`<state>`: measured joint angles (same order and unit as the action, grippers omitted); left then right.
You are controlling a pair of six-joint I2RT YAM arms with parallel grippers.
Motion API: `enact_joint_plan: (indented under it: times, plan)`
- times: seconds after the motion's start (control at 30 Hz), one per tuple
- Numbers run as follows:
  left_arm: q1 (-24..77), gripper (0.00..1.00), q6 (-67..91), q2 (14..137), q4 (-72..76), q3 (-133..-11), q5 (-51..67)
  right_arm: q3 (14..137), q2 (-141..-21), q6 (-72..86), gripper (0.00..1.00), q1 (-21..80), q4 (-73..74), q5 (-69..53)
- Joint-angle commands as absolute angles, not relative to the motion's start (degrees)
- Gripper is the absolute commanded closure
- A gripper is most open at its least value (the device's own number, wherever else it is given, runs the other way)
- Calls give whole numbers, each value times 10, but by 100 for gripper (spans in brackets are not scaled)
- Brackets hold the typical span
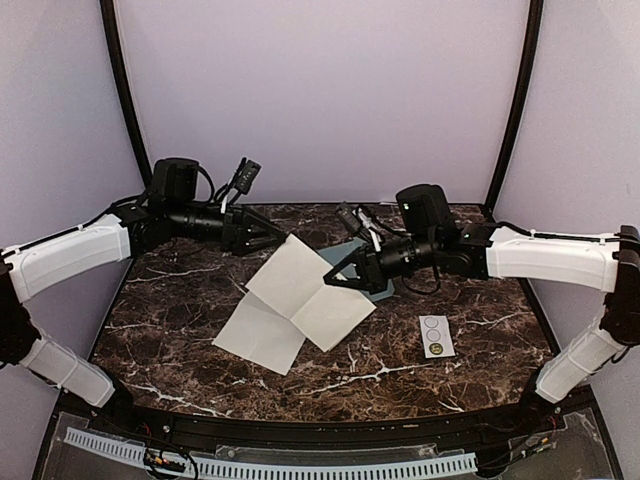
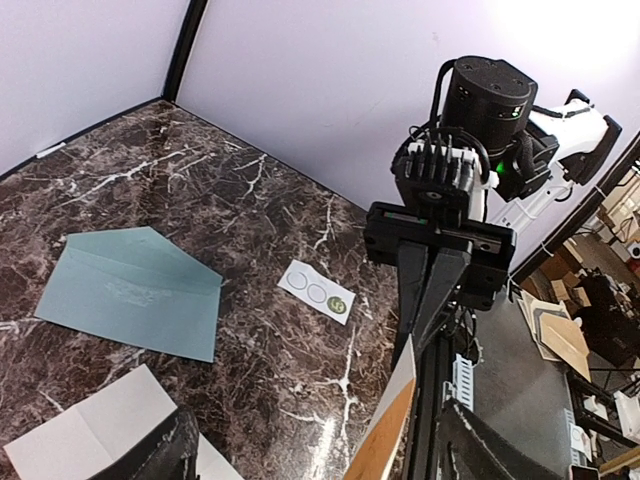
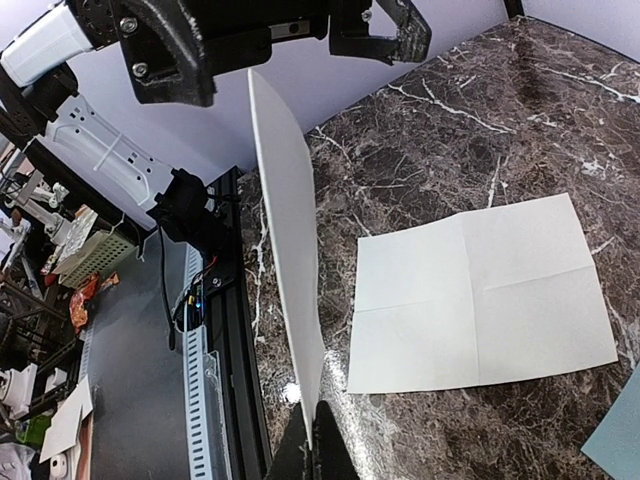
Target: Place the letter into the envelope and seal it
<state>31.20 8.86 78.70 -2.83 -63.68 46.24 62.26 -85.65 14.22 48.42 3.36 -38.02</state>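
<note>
Hazard: right gripper (image 2: 420, 320) pinches the raised edge of the letter (image 1: 300, 290); left gripper (image 1: 272, 238) is spread around it, not gripping. The unsupported sheet may buckle or slip before reaching the envelope (image 2: 130, 290), which lies flat nearby

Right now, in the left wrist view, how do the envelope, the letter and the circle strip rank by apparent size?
1. the envelope, largest.
2. the letter, but the frame edge cuts it off, so its rank is unsure.
3. the strip, clearly smallest.
</note>
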Motion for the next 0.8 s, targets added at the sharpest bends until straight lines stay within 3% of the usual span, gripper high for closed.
enact_joint_plan:
  times: [0.0,0.3,0.77]
  plan:
    - [324,18,106,793,-2,-624,526,633,-862,144,100,492,27,-395]
    - [344,20,116,822,-2,-627,564,646,-878,142,100,494,36,-396]
    - [347,97,84,835,-42,-648,559,638,-863,147,100,494,32,-375]
